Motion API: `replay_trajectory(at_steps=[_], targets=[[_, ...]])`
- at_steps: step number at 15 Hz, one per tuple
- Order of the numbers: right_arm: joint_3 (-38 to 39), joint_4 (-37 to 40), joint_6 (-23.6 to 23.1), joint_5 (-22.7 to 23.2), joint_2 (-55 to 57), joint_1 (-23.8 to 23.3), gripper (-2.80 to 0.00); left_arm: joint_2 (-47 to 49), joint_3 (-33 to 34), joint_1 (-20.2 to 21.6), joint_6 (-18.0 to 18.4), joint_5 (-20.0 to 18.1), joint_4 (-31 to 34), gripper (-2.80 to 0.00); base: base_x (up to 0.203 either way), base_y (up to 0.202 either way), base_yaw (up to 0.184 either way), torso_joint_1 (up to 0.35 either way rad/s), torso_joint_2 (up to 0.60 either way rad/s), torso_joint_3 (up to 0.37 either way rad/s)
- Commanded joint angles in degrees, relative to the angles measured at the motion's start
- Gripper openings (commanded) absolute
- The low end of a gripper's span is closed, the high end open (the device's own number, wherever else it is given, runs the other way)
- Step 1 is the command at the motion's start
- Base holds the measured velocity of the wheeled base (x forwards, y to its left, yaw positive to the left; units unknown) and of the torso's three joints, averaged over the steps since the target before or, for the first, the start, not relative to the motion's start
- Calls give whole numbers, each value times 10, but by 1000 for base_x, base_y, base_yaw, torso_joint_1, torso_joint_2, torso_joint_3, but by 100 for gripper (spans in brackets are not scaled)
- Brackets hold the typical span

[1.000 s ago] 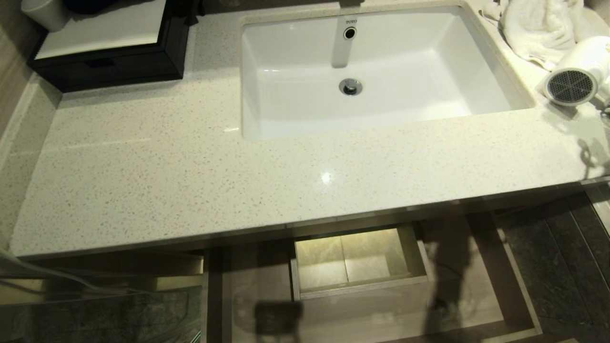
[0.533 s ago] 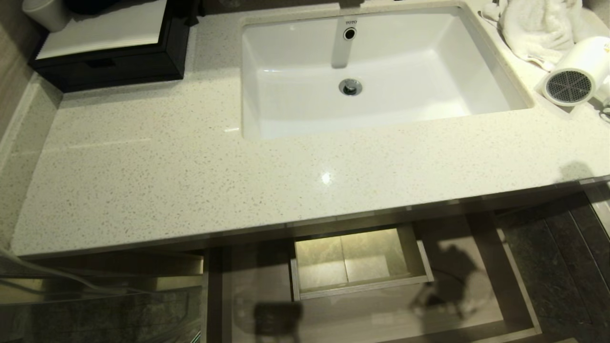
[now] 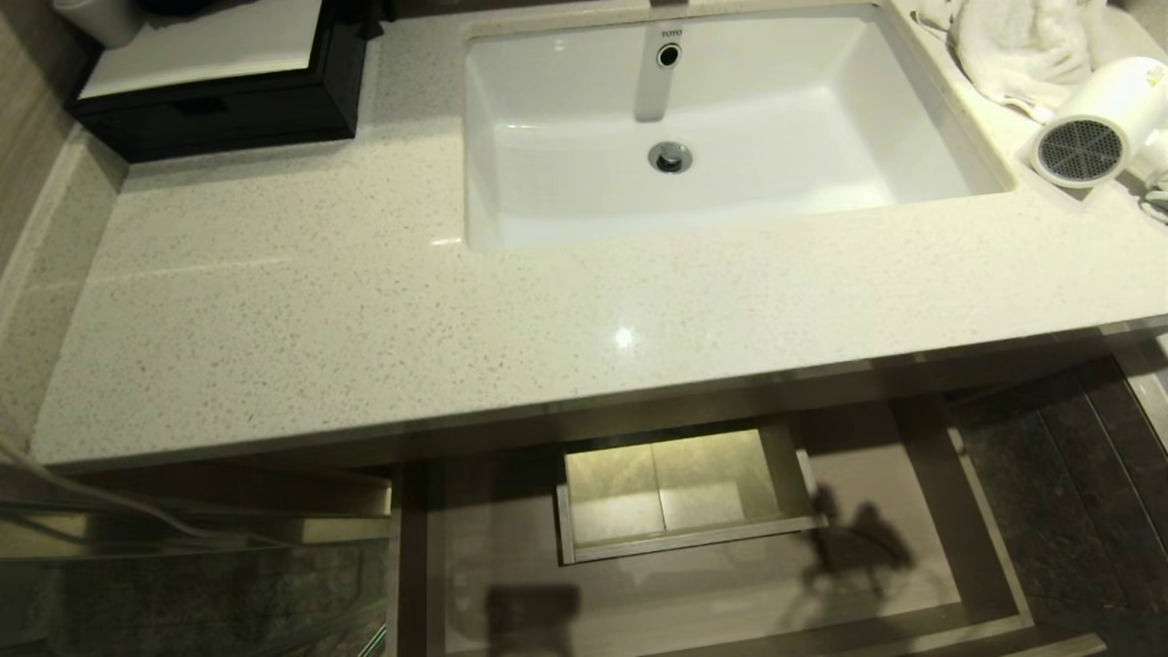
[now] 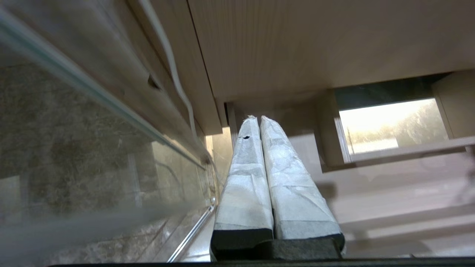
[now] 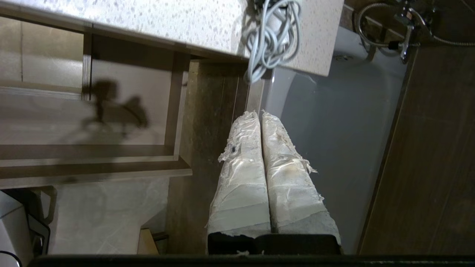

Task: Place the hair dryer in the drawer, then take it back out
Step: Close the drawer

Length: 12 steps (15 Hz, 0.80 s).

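1. The white plastic hair dryer [image 3: 1109, 114], with its fat barrel and round grey grille end, lies on the pale speckled stone bench [image 3: 365, 301] at the far right corner, just beside the white rectangular sink [image 3: 730, 137]. No claw touches it; the right claw is well apart from it, down past the bench's end.
2. Its pale grey cord [image 5: 272, 35] is bundled in loops at the bench's corner, one loop hanging over the edge, straight ahead of the right claw's tips with a clear gap between.
3. A white terry towel [image 3: 1013, 46] is bunched against the dryer's far side.
4. The wide pale beige wood-grain drawer [image 3: 922, 484] stands pulled out under the bench, nothing in it, with a rectangular cutout [image 3: 680, 493] in its base. Seen from the right wrist, it lies off to one side of the right claw.
5. The right claw [image 5: 259, 113] has its two tape-wrapped fingers pressed together, holding nothing, hovering over dark floor beside the drawer's outer corner.
6. The left claw [image 4: 256, 118] also has its fingers together and empty, beside the drawer's other end, next to a glass panel [image 4: 92, 155].
7. A black box [image 3: 219, 91] sits at the bench's far left.
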Motion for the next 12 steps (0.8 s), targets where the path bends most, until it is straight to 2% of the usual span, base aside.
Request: replay_trajectory(at_steps=[1,7,12], targets=[[26,3,11,-1,-55,-4,-280,0,0,0,0,0,0,-280,0,0,0,-323,154,-160],[117,-30,46,-3,-215,-4,-280,0,0,0,0,0,0,-280,0,0,0,-338,141,-195],[101,-16,50,-4,-261,-5,-280,0,0,0,0,0,0,-280,0,0,0,-310,71,-241]])
